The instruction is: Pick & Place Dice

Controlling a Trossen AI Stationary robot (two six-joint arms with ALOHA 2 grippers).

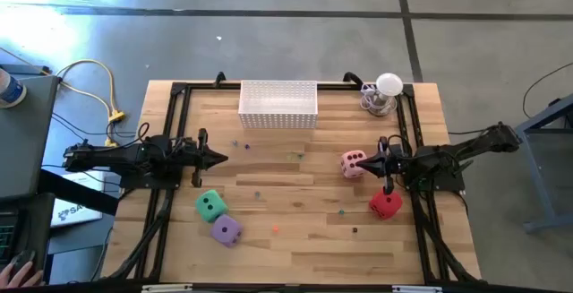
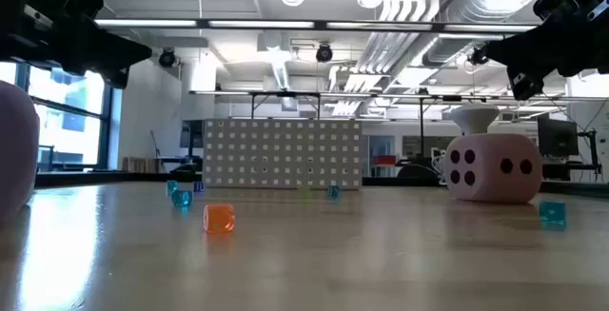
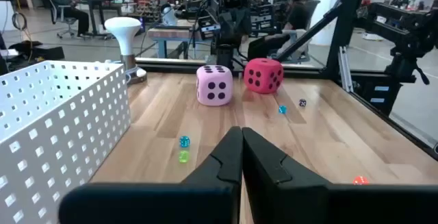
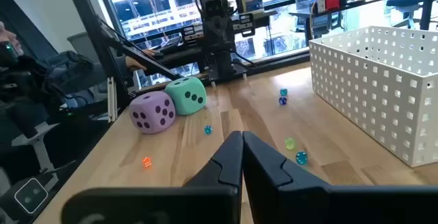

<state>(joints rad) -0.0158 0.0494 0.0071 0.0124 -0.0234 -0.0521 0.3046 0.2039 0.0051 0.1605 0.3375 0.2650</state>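
Near edge of the table [image 1: 295,257], high view: purple die [image 1: 226,229] is sitting at lower left of centre, green die [image 1: 210,205] just above it, the two nearly touching at a corner. Red die [image 1: 386,205] is lying at lower right, just below the right tool [image 1: 383,160]. Small coloured specks are dotting the wood between them, an orange one [image 2: 219,218] showing close in the low view.

Mid table: both arms are lying level, pointing at each other across the middle. Left tool [image 1: 215,159] is sitting at left of centre, fingers pressed together to a point, gripping nothing; its wrist view is showing the two fingers [image 3: 270,166] meeting with no gap. Right tool is sitting at right of centre, likewise pinched closed and empty, fingers [image 4: 270,162] touching in its wrist view. Pink die [image 1: 353,164] is resting just beside the right tool's tip, on its left in the frame; cannot tell whether they are touching. In the low view the pink die [image 2: 493,166] is standing flat on the wood at right.

Far edge: white perforated basket [image 1: 278,104] is standing at upper centre, nothing visible inside. A white knobbed object [image 1: 385,93] on a metal base is standing at upper right of the table.

Beyond the table: people are sitting at desks in the left wrist view's background.
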